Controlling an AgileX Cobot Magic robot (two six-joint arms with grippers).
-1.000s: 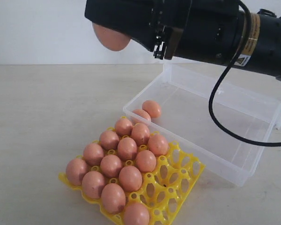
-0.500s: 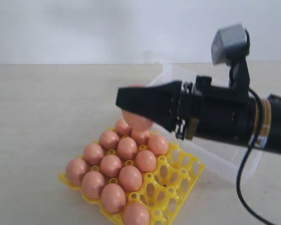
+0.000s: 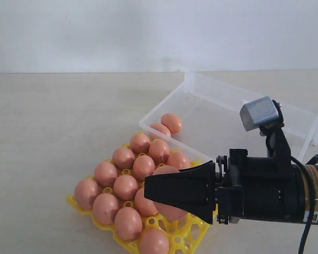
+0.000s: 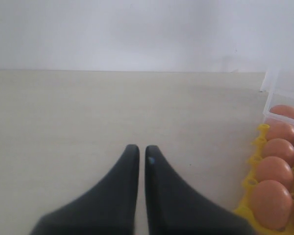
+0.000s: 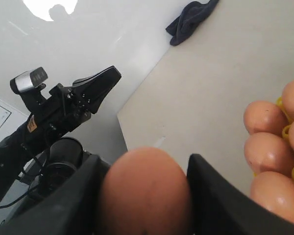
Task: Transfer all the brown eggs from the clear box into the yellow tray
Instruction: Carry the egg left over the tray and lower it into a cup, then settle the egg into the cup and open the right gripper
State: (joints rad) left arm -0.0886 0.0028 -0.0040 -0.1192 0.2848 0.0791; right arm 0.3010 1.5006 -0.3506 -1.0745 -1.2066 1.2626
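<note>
Brown egg (image 3: 172, 212) clenched in the right pincer (image 5: 144, 162) hangs just above the yellow tray (image 3: 186, 235), ready for a cup

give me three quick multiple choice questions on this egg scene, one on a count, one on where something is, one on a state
1. How many reddish-brown oval eggs lie in the clear rectangular plastic box?
A) none B) five C) two

2. Where is the egg gripped by the right tool?
A) inside the box B) over the bright yellow plastic egg tray C) on the floor

3. How is the left tool?
A) shut, empty B) wide open C) shut on an egg

Answers: 1 C, two eggs sit side by side at the box's near corner. 2 B, the exterior view shows it hanging over the tray's cups. 3 A, it is closed to a slit with nothing in it.
</note>
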